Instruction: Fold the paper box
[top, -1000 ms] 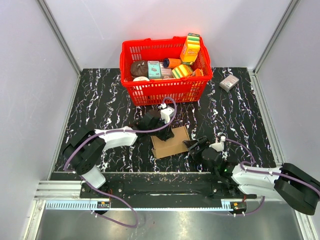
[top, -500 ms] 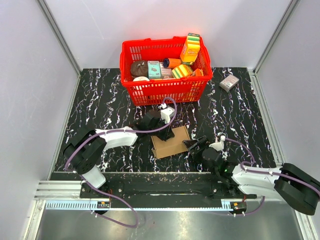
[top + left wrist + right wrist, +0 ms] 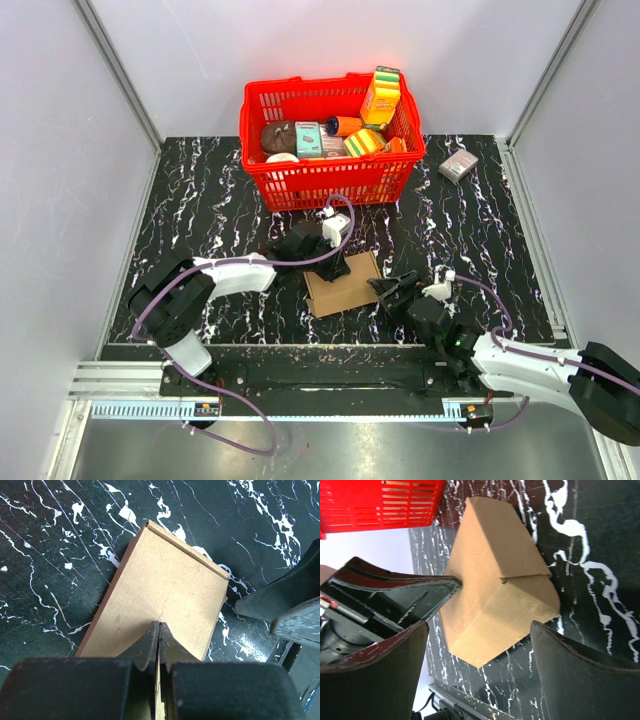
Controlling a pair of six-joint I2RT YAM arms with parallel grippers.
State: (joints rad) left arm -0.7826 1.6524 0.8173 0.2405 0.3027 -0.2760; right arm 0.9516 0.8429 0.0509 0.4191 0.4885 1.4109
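Basically the same layout as a second ago on the black marbled worktop (image 3: 200, 200), with the red basket (image 3: 320, 180) at the back, unmoved. The right arm (image 3: 520, 362) is the one change: its rear links dropped lower toward the near right corner and the wrist nudged slightly away from the carton. Left arm (image 3: 235, 272) unchanged. Paper box (image 3: 345, 285) sits mid-worktop in front of the basket, between both grippers, same spot. Small grey-pink box (image 3: 459, 165) sits far right. Left gripper (image 3: 159, 630) has its fingers shut, tips on the box's flat upper face, nothing between them. Right gripper (image 3: 393, 285) has its fingers spread wide, just off the box's right end, holding nothing.
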